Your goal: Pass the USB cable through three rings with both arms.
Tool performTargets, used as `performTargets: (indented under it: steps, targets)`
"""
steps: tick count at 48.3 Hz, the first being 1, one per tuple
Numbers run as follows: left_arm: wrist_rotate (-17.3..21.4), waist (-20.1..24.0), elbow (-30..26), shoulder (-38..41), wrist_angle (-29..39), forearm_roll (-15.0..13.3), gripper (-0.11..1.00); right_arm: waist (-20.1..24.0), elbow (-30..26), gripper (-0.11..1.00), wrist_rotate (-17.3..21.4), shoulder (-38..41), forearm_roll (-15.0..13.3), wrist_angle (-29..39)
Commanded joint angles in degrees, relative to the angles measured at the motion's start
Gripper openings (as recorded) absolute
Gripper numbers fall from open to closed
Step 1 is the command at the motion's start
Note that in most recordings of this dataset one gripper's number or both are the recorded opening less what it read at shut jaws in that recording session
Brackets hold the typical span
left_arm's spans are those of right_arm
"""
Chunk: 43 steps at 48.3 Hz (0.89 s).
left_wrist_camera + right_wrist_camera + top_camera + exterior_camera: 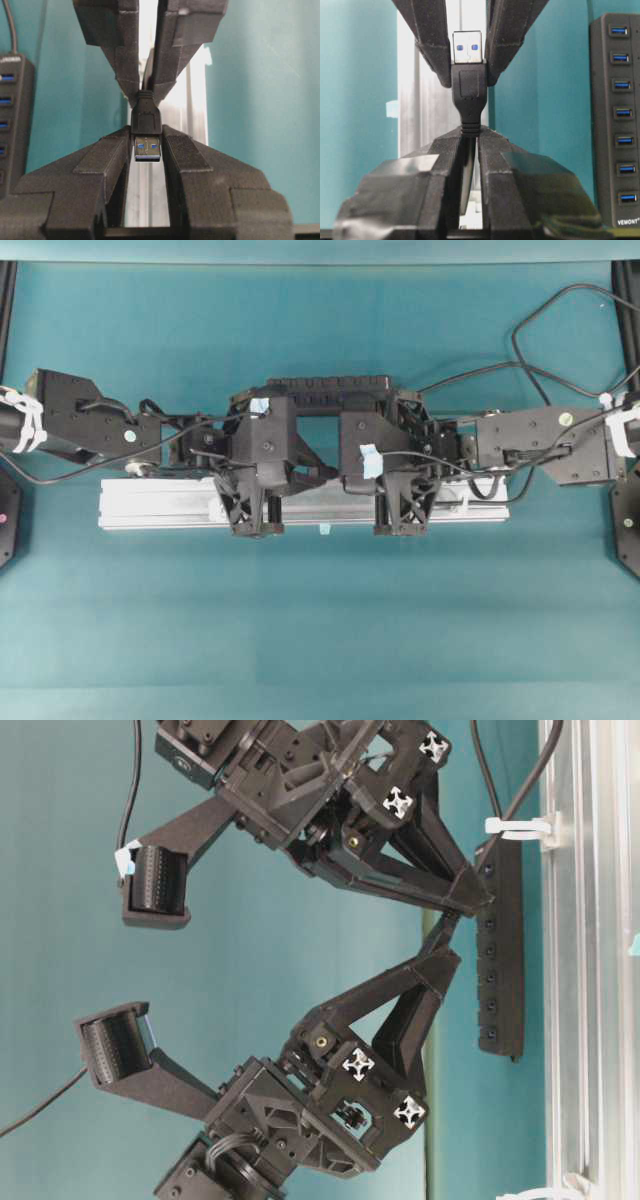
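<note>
A: Where is your USB cable [146, 116]?

B: Above the rail [160, 502], between both claws. Your left claw [146, 142] grasps the plug; your right claw [470, 137] is clenched on the cord just behind it.

A: Why two grips?

B: Probably a handover, keeping the plug steady for the rings.

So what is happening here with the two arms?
Both grippers meet tip to tip over the silver rail, beside the USB hub. The left gripper holds the USB plug by its sides, and the right gripper is shut on the cable just behind the plug. It looks like a handover between the arms. Whether any ring is already threaded cannot be told.
</note>
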Motion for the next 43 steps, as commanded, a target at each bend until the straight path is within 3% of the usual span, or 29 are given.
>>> performTargets:
  steps: [1, 10, 18, 21, 43]
  targets:
    - [0.00, 0.00, -0.53, -1.23, -0.18, 0.18, 0.24, -0.09, -1.76, -0.07, -0.09, -0.18, -0.09, -0.62]
    - [0.00, 0.09, -0.26, -1.49, 1.41, 0.18, 0.28, 0.00, -2.90, -0.07, -0.09, 0.44, -0.09, -0.09]
    - [-0.09, 0.09, 0.62, -3.25, 2.29, 0.18, 0.77, 0.09, -4.04, -0.07, -0.09, 1.23, -0.09, 1.05]
    - [0.09, 0.09, 0.97, -4.48, 2.29, 0.18, 0.91, 0.26, -4.75, -0.08, -0.09, 1.49, -0.09, 1.76]
    - [0.18, 0.18, 8.53, -16.26, 7.21, 0.18, 0.86, 0.88, -8.00, -0.08, -0.18, 3.43, 0.09, 3.52]
